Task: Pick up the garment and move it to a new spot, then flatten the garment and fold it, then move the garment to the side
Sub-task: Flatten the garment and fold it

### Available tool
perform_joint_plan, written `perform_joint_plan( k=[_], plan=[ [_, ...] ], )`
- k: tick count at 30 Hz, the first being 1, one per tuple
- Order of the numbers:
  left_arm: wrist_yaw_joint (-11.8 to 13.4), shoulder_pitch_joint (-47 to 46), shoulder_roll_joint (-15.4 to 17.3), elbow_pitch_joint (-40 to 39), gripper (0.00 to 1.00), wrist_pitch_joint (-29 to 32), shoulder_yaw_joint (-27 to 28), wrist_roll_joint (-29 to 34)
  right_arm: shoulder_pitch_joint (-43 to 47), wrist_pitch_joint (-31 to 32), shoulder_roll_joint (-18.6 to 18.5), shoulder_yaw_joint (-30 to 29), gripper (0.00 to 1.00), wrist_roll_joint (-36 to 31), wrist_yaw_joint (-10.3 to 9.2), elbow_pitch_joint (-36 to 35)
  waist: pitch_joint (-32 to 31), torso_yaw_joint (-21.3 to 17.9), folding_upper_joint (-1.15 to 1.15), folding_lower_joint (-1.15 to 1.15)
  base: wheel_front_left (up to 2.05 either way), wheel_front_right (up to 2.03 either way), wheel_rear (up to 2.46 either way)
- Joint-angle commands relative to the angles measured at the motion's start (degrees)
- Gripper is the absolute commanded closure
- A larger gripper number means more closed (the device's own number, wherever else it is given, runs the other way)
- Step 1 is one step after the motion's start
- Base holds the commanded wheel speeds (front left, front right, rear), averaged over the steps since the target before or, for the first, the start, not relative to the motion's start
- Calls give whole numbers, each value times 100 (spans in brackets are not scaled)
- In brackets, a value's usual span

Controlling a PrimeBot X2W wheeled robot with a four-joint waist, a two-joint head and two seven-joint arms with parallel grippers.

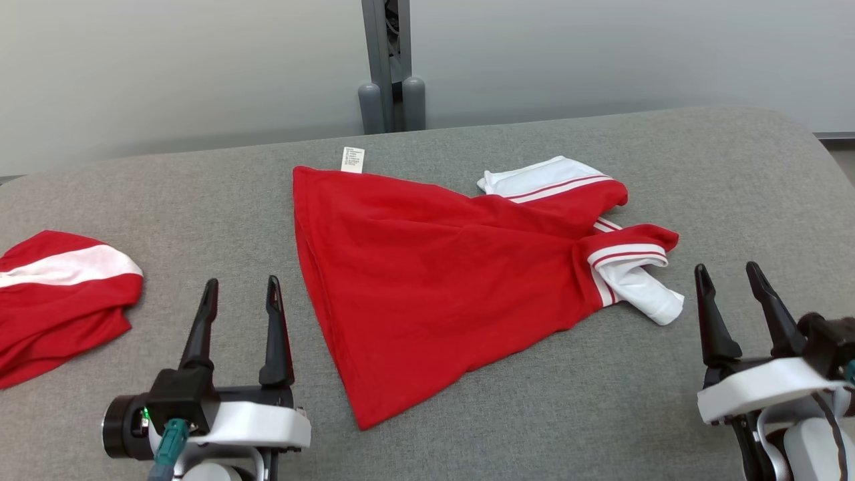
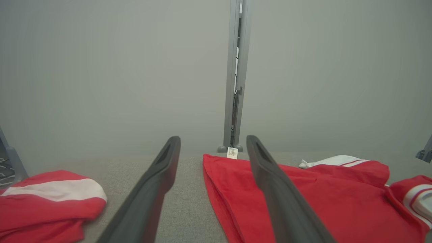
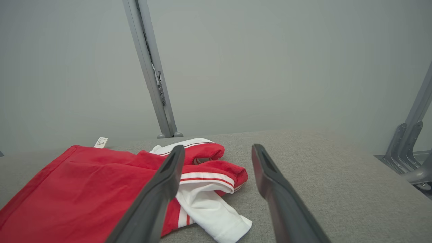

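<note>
A red garment (image 1: 434, 274) with white sleeves and striped cuffs lies crumpled on the grey table (image 1: 534, 414), a white label at its far left corner. My left gripper (image 1: 240, 294) is open, raised at the near left, just left of the garment's edge and touching nothing. My right gripper (image 1: 728, 277) is open at the near right, a little right of the white sleeve (image 1: 644, 290). In the left wrist view the garment (image 2: 303, 199) lies beyond and under the right finger (image 2: 280, 195). In the right wrist view the garment (image 3: 84, 189) lies to the left and its white sleeve (image 3: 209, 206) shows between the open fingers (image 3: 217, 152).
A second red garment with a white band (image 1: 60, 294) lies bunched at the table's left edge, also in the left wrist view (image 2: 50, 202). A grey metal post (image 1: 391, 67) stands behind the table against a pale wall. A metal frame (image 3: 411, 141) stands off the table's right side.
</note>
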Motion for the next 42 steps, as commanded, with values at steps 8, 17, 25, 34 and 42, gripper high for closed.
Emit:
perform_joint_plan(
  k=[8, 17, 25, 34, 42],
  plan=[
    [49, 191, 19, 8, 0, -18, -86, -115, 401, -48, 130, -169, 0, -52, 3, -427, 14, 108, 0, 0, 0, 0, 0],
    [-617, -27, 30, 1522, 0, 337, -928, -698, 287, -49, 155, -287, 0, -118, 3, -462, 150, 86, 0, 0, 0, 0, 0],
    [-985, -325, 21, 2012, 0, 1190, -1341, -1184, 264, -50, 247, -384, 0, -165, 2, -386, 302, -7, 0, 0, 0, 0, 0],
    [-789, -255, 93, 1923, 0, 2148, -1480, -1301, 179, -50, 289, -475, 0, -174, 3, -365, 386, -33, 0, 0, 0, 0, 0],
    [-968, -244, 98, 1695, 100, 2334, -1613, -1398, 150, -50, 293, -507, 0, -187, 2, -268, 446, -12, 0, 0, 0, 0, 0]
  ],
)
